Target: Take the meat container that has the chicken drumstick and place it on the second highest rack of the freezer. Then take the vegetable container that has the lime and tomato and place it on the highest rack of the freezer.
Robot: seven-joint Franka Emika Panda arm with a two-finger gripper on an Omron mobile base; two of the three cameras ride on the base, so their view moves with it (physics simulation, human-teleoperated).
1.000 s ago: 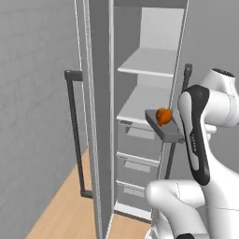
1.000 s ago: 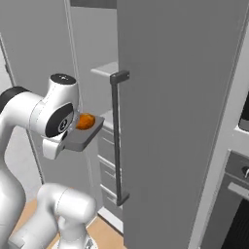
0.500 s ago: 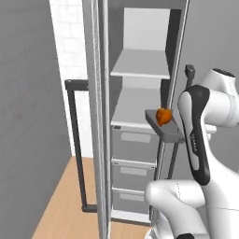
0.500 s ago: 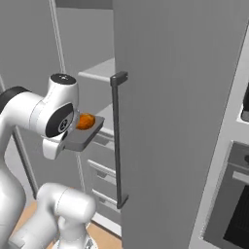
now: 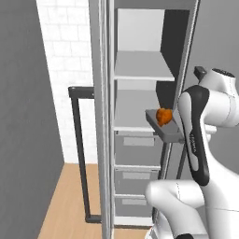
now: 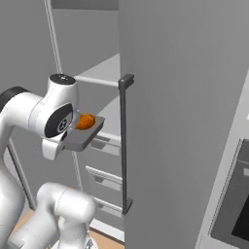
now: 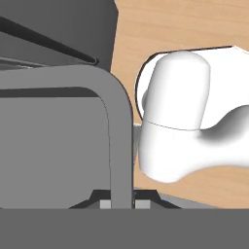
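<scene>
A flat grey meat container (image 5: pixel 162 127) with an orange chicken drumstick (image 5: pixel 163 115) on it hangs in front of the open freezer, about level with its second highest rack (image 5: pixel 131 113). The highest rack (image 5: pixel 142 65) lies above it. From the right base view the container (image 6: pixel 83 138) and drumstick (image 6: pixel 85 121) sit just beside the arm's wrist. My gripper (image 7: pixel 120 203) is shut on the container's raised grey rim (image 7: pixel 119 131), the fingertips close on either side of it. The vegetable container with lime and tomato is out of view.
The freezer's open door stands edge-on at the left (image 5: pixel 100 121) with a dark bar handle (image 5: pixel 78 149). Drawers (image 5: pixel 135 179) fill the freezer's lower part. A tall grey door (image 6: pixel 185 112) with a dark handle (image 6: pixel 124 141) rises on the right, an oven (image 6: pixel 233 204) beyond it.
The whole picture has shifted, so the base has driven; the freezer's inside now faces the cameras more squarely. The container with the drumstick stays held in the same place beside the arm.
</scene>
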